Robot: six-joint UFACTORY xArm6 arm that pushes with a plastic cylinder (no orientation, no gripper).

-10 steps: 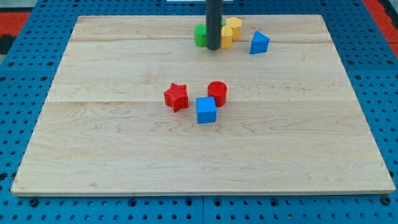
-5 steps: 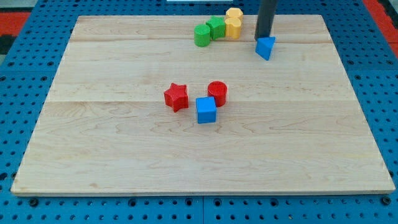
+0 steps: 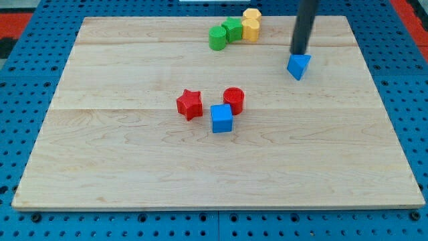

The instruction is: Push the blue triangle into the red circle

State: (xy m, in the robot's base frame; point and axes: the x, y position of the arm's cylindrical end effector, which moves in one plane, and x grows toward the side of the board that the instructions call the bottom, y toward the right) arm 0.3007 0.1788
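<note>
The blue triangle (image 3: pixel 299 66) lies at the view's upper right on the wooden board (image 3: pixel 134 161). My tip (image 3: pixel 299 53) stands right against its top side, touching it. The red circle (image 3: pixel 234 100) sits near the board's middle, well to the left of and below the triangle. A blue cube (image 3: pixel 221 118) touches the red circle at its lower left.
A red star (image 3: pixel 190 104) lies left of the red circle. Two green blocks (image 3: pixel 223 34) and two yellow blocks (image 3: pixel 251 25) cluster at the top centre. Blue pegboard (image 3: pixel 27 100) surrounds the board.
My tip moved from the green and yellow cluster rightward to the blue triangle and has pushed it right and down the view. The yellow blocks have moved up the view; the red blocks and blue cube have stayed put.
</note>
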